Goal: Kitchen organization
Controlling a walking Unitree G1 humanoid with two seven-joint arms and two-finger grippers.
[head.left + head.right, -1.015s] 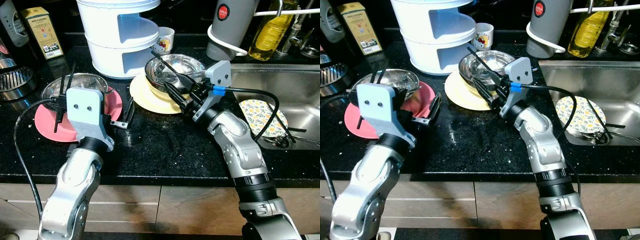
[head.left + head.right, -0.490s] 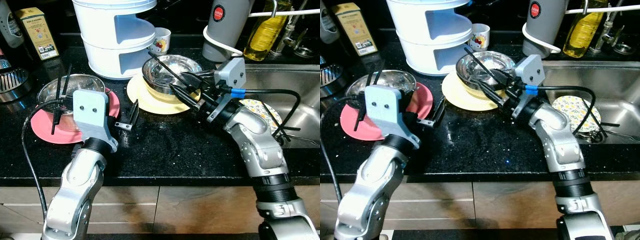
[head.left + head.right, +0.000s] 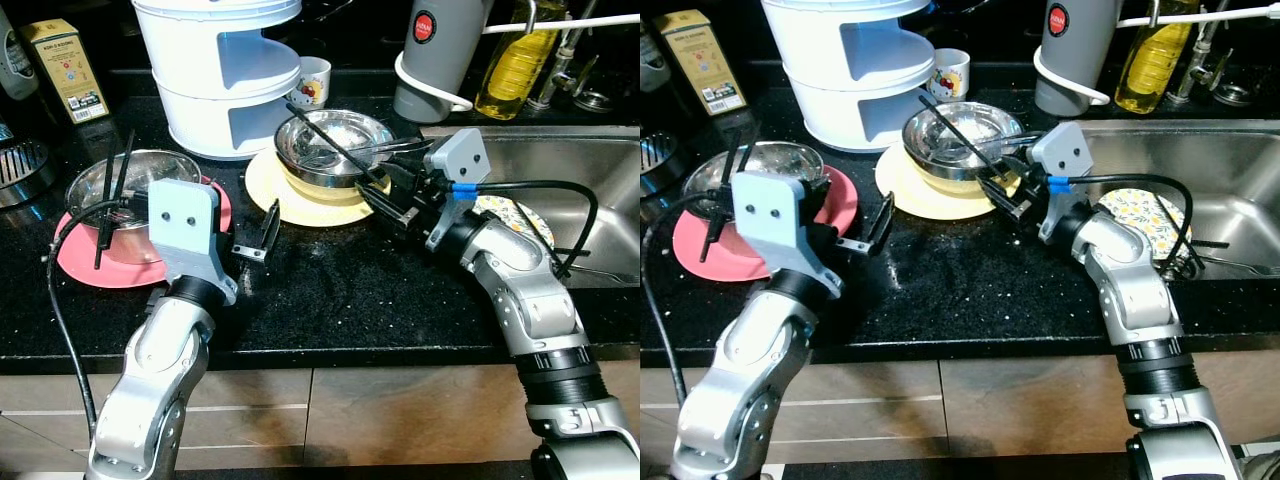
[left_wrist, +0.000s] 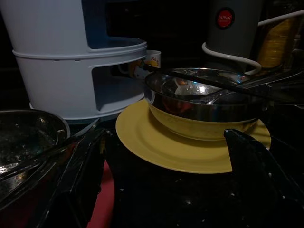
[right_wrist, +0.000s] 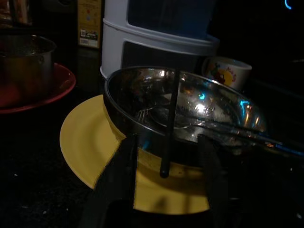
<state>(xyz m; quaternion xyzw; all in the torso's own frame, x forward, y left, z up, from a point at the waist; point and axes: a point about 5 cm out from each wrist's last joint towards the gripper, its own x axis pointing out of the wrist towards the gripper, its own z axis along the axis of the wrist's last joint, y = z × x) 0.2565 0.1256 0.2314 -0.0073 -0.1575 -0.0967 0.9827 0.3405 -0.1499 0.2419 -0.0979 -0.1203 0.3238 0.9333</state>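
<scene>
The right gripper (image 3: 385, 200) is sitting lower and closer to the yellow plate (image 3: 268, 188) than it was half a second ago, when it was raised above the plate's sink-side edge; the left gripper (image 3: 255, 232) is hovering much where it was, over the black counter (image 3: 330, 290) between the two plates.

The right gripper's fingers are spread apart and holding nothing. In the right wrist view they are framing the near wall of the steel bowl (image 5: 190, 114), one finger (image 5: 116, 178) over the plate on each side of it. The bowl is resting on a yellow dish on the plate, just in front of the white tiered container (image 3: 225, 75). A thin black stick (image 3: 335, 145) is lying across the bowl's rim, its long axis running from the far left down toward the right gripper.

So the bowl is lying straight ahead of the right gripper, which is far nearer than the left. The left gripper's fingers are also open and empty, beside the red plate (image 3: 85, 265) that is carrying a second steel bowl (image 3: 135, 180).

A patterned plate (image 3: 522, 222) is lying in the sink (image 3: 600, 170).
</scene>
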